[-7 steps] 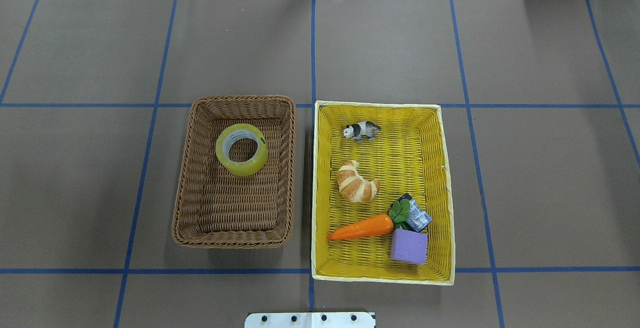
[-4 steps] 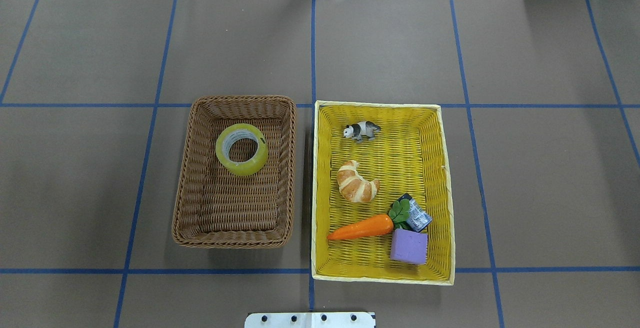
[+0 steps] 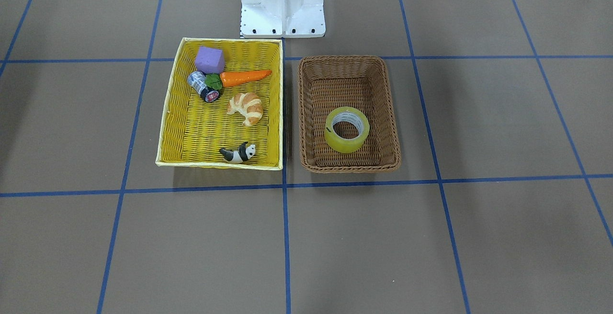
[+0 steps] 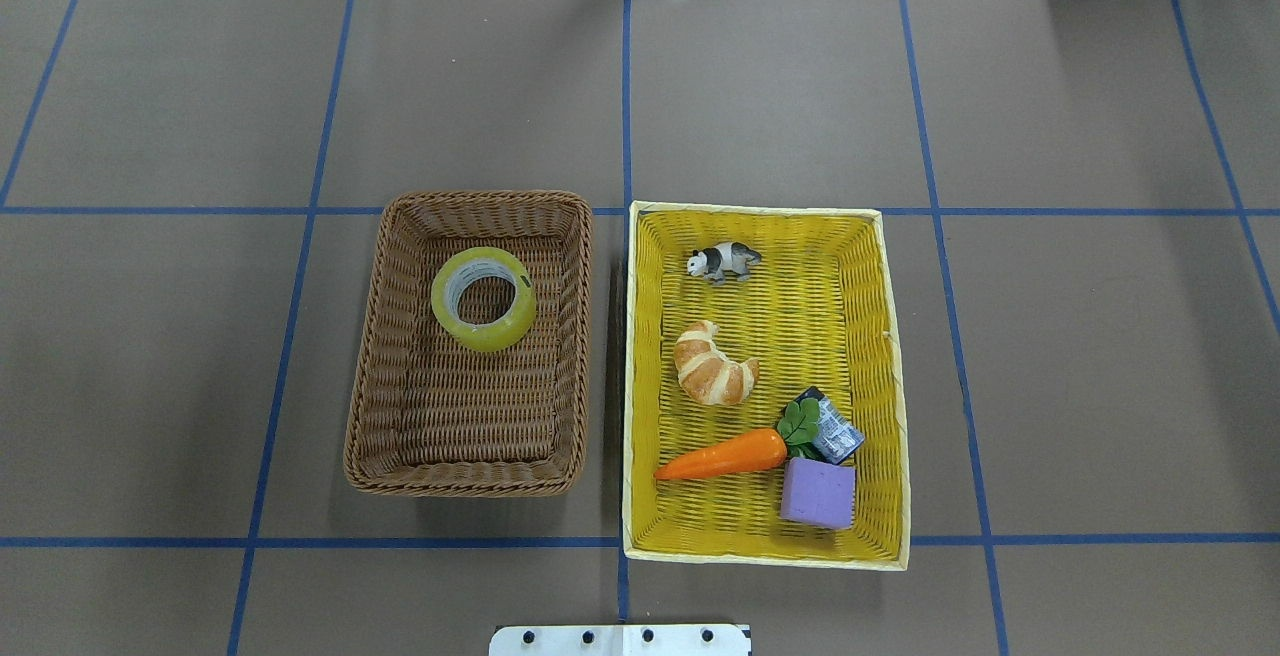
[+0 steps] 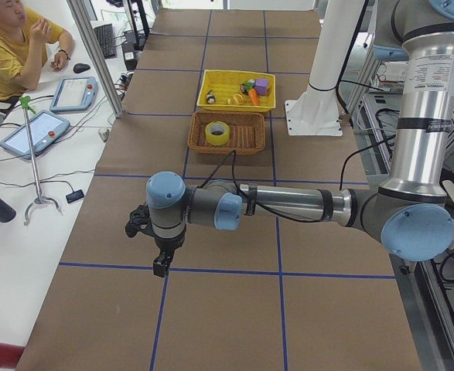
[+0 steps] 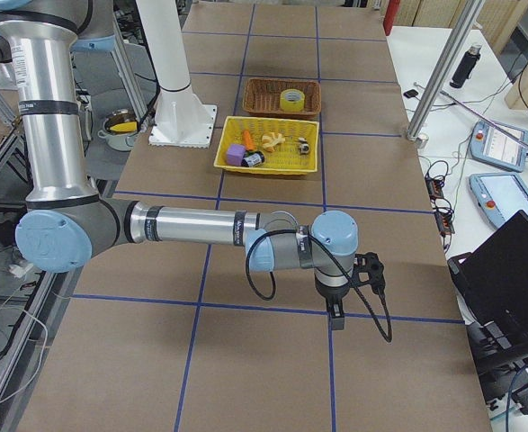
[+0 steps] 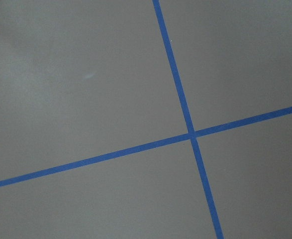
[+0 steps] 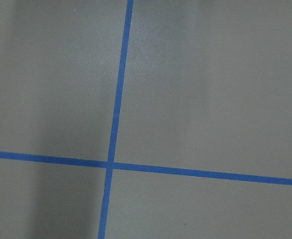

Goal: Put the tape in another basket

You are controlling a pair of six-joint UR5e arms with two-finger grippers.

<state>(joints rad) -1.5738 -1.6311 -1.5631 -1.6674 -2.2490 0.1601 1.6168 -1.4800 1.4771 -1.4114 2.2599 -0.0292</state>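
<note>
The yellow tape roll (image 4: 484, 333) lies flat in the far half of the brown wicker basket (image 4: 365, 406). It also shows in the front view (image 3: 347, 145), where the basket (image 3: 305, 113) stands right of the yellow one. Neither gripper shows in the overhead or front views. My left gripper (image 5: 161, 264) hangs over bare table far out at the left end, well away from the baskets. My right gripper (image 6: 337, 315) hangs over bare table at the right end. From these side views I cannot tell whether either is open or shut. The wrist views show only brown table and blue tape lines.
The bright yellow basket (image 4: 632, 376) stands just right of the brown one. It holds a toy panda (image 4: 722, 261), a croissant (image 4: 712, 366), a carrot (image 4: 725, 455), a purple block (image 4: 818, 493) and a small cylinder (image 4: 835, 434). A person sits beyond the table's far side.
</note>
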